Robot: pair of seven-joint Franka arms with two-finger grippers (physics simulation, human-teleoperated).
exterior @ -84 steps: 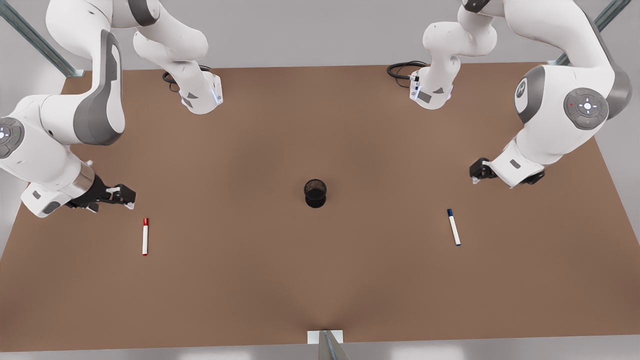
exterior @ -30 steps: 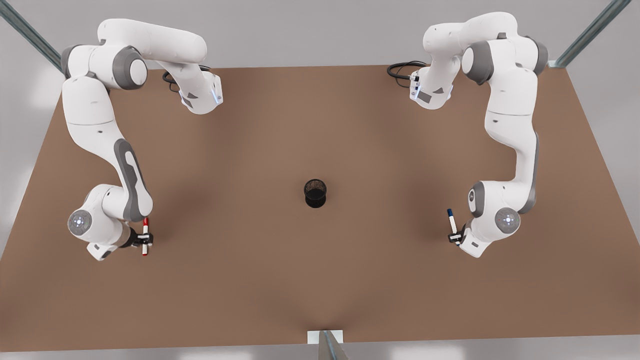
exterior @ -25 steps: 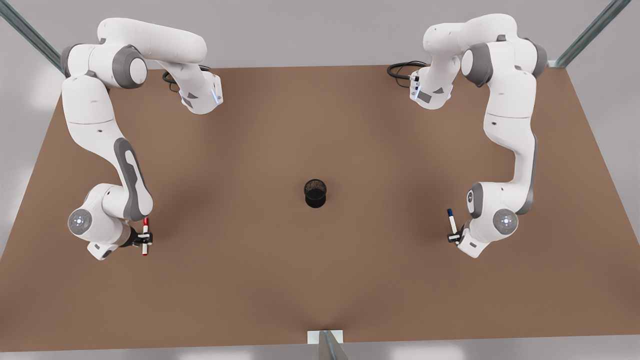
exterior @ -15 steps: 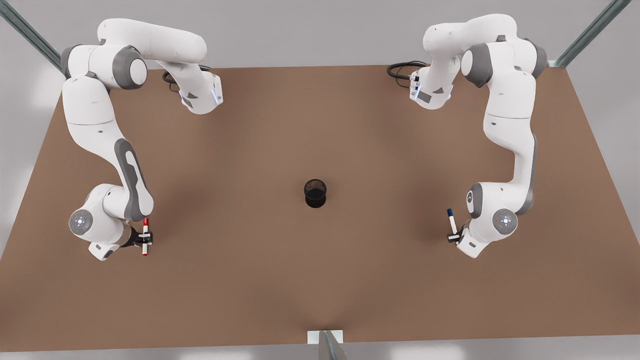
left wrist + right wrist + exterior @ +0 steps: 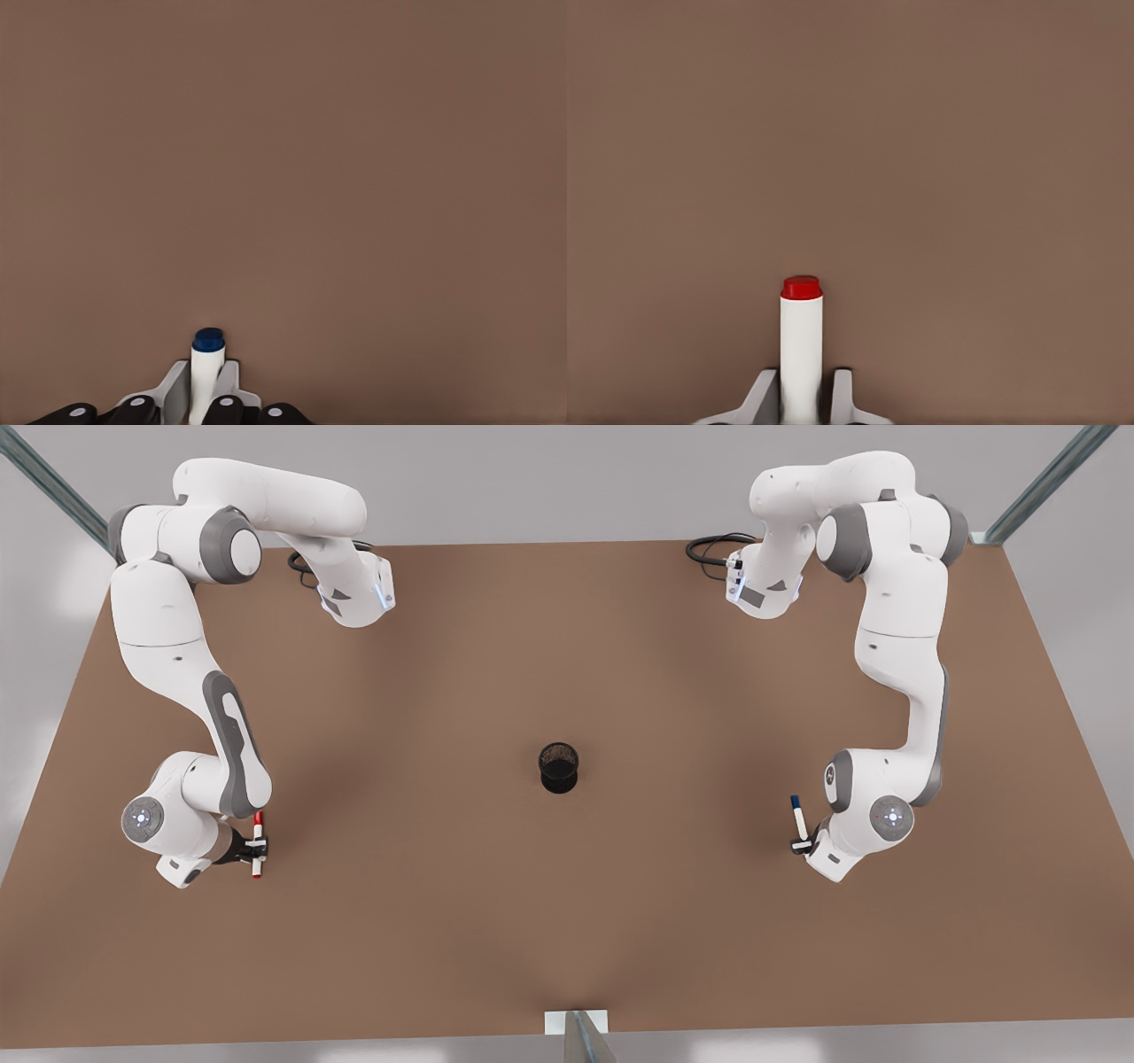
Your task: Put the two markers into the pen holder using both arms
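The blue-capped marker (image 5: 796,815) is at the front view's right, and my left gripper (image 5: 802,845) is shut on its lower barrel. In the left wrist view the blue marker (image 5: 205,363) is pinched between both fingers of the left gripper (image 5: 205,394). The red-capped marker (image 5: 258,828) lies on the table at the front view's left. My right gripper (image 5: 256,849) straddles it. In the right wrist view the red marker (image 5: 801,336) sits between the open right gripper (image 5: 802,394), with a thin gap on one side. The black mesh pen holder (image 5: 559,767) stands mid-table, far from both.
The brown table (image 5: 567,921) spreads wide around the holder. Both arm bases (image 5: 354,598) (image 5: 762,589) with black cables sit at the far edge. A small metal bracket (image 5: 576,1023) is at the near edge.
Since 2.8 s ago both arms came down over their markers. In the last second the left gripper and blue marker shifted slightly toward the front view's left; the red marker has not moved.
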